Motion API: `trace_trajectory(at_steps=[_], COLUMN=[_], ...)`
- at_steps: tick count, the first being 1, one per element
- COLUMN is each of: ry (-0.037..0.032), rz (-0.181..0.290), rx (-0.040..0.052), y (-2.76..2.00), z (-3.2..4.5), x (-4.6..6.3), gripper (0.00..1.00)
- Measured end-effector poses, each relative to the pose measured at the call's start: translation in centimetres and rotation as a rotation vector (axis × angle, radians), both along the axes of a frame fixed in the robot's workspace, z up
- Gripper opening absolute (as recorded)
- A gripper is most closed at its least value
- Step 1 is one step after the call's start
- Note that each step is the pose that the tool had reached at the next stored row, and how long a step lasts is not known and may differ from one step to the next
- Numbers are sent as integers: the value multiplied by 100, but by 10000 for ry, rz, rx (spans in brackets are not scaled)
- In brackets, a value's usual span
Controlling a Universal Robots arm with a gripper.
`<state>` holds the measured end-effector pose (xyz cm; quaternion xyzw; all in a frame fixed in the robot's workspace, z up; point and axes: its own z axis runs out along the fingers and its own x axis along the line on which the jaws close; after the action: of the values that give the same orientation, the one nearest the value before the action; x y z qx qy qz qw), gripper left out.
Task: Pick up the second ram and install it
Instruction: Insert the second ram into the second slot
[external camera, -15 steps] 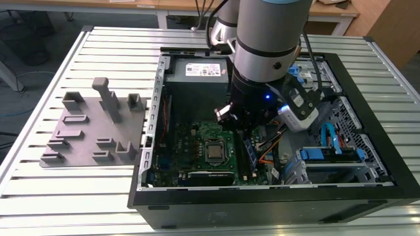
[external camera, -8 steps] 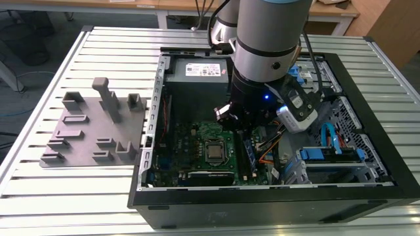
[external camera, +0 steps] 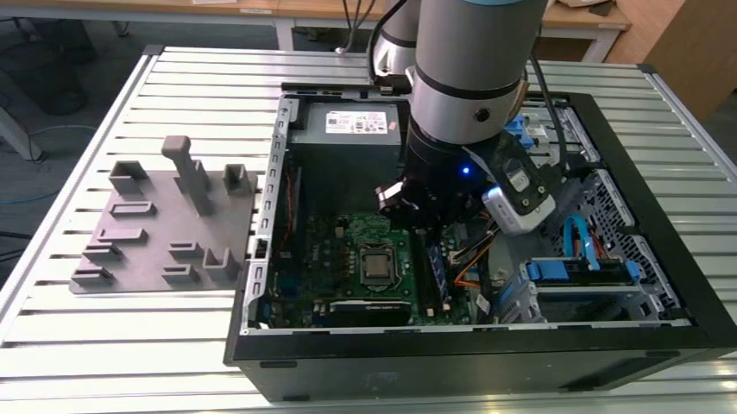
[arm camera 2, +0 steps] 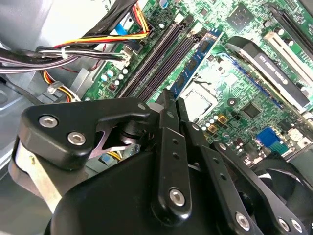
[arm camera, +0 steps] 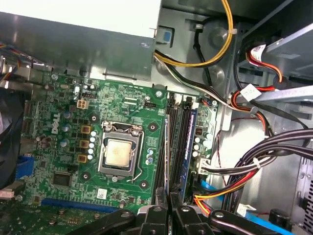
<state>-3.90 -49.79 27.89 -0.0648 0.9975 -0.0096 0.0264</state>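
Pale slatted metal forms the desk (external camera: 173,86), and on it stands an open black computer case (external camera: 484,354), with a grey plastic block (external camera: 150,233) lying just beside it toward nine o'clock in the exterior view. From twelve o'clock the silver arm (external camera: 472,69) reaches down into the case, a pale camera unit (external camera: 519,194) fixed at its wrist, and its black gripper (arm camera 2: 171,99) hangs low over the green motherboard (external camera: 345,237). The processor socket (external camera: 378,263) sits near the middle of that board, and the memory slots run alongside it at three o'clock in the exterior view. In both wrist views the second ram (arm camera 2: 195,58) stands on edge along the slot nearest the socket, a thin blue-green board with dark chips, and the fingers (arm camera 2: 165,122) are clenched on its upper edge, one on each face. Whether its lower edge is pressed home in the slot cannot be told. The other memory stick (arm camera: 190,147) stands upright in a slot farther from the socket, near the second ram but apart from it, with a dark slot between them. A grey power supply (external camera: 345,129) fills the case's corner at eleven o'clock, and bundles of black, red and yellow cables (arm camera: 264,166) hang beside the slots on the side away from the socket.
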Motion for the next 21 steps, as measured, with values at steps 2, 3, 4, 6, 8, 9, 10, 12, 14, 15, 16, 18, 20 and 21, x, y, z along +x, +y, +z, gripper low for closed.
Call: trace_trajectory(at_steps=[2,3,4,6,8,9,10,12,14,15,16,18,20,21], ry=[0,0,0,0,0,0,0,0,0,0,0,0,0,0], rz=[-107,-162,-219,-320,-421,-477,-528,-625,-724,-773,-824,-930,-1030,-1078], rx=[-10,-13,-16,-23,-31,-35,-40,-50,-61,-66,-70,-78,-80,-82], y=[0,0,0,0,0,0,0,0,0,0,0,0,0,0], z=[0,0,0,0,0,0,0,0,0,0,0,0,0,0], x=[0,0,0,0,0,0,0,0,0,0,0,0,0,0], gripper=[14,14,14,14,14,14,14,14,14,14,14,14,14,14])
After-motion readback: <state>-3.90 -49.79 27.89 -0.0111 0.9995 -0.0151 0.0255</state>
